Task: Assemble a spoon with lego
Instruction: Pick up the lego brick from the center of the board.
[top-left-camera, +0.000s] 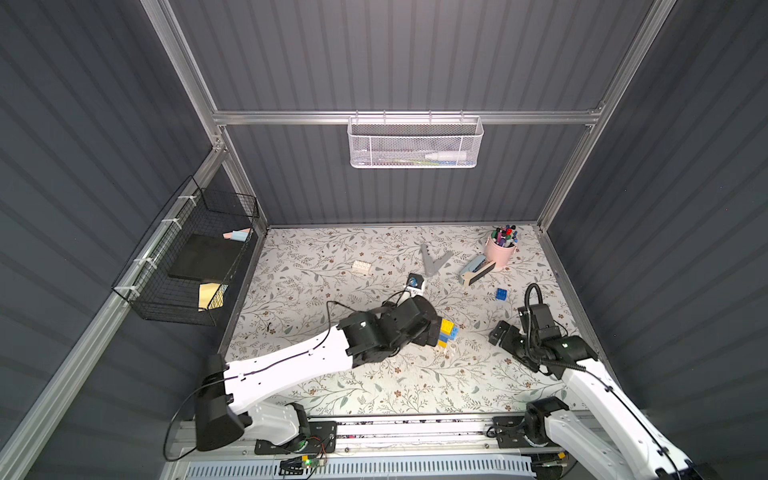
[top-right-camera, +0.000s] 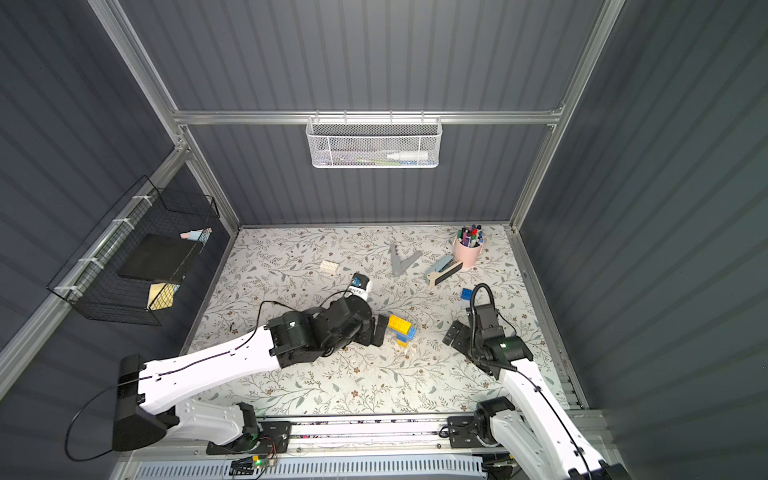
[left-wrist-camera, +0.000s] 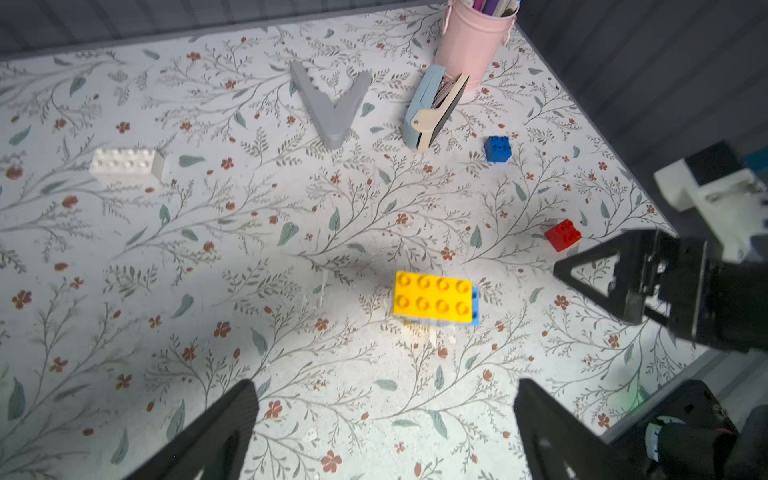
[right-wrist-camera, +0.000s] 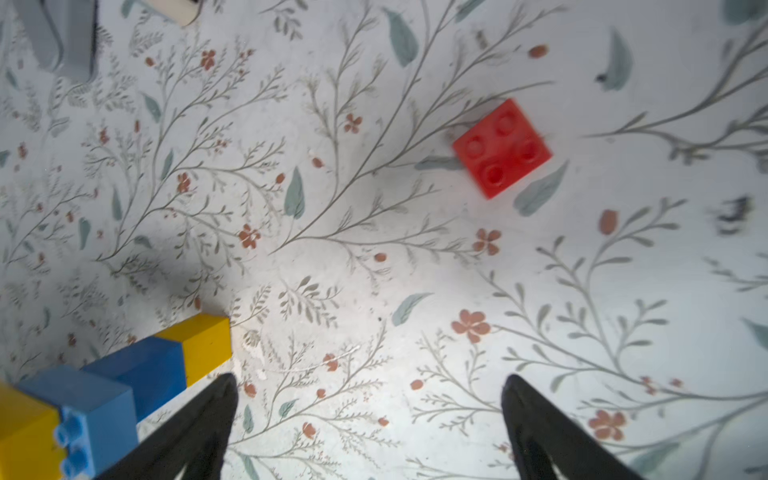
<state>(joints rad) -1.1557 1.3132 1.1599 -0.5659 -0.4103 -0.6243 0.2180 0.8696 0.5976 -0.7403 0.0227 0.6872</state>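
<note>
Looks roughly half done, judging by the layout. Have the partial spoon (top-left-camera: 448, 332) mid-counter between the two end effectors: a yellow-and-blue stack, at least four bricks by count in the right wrist view (two yellow, two blue), free-standing, not gripped. Left to add, by that judgement: the wider head. Count three loose lego pieces: one white oblong brick (top-left-camera: 365, 266) far and left of centre, one blue square brick (top-left-camera: 501, 294) to the right, one red square brick (left-wrist-camera: 563, 235) right of the stack. Can't find the red one in either top view, presumably hidden behind the right arm (top-left-camera: 590, 382). For the left end effector (left-wrist-camera: 386, 388): jaws spread wide, nothing between them, just left of the stack and clear of it in the left wrist view. For the right end effector (right-wrist-camera: 370, 380): spread wide too, empty, hanging over bare counter (right-wrist-camera: 374, 270) between the stack and the red brick. Non-task clutter on the far side: one grey V-shaped piece (top-left-camera: 434, 262), one pink pen cup (top-left-camera: 500, 249), one blue-and-beige clip-like tool (top-left-camera: 478, 270). Next, probably: grab red or blue and press it onto the wide end.
</note>
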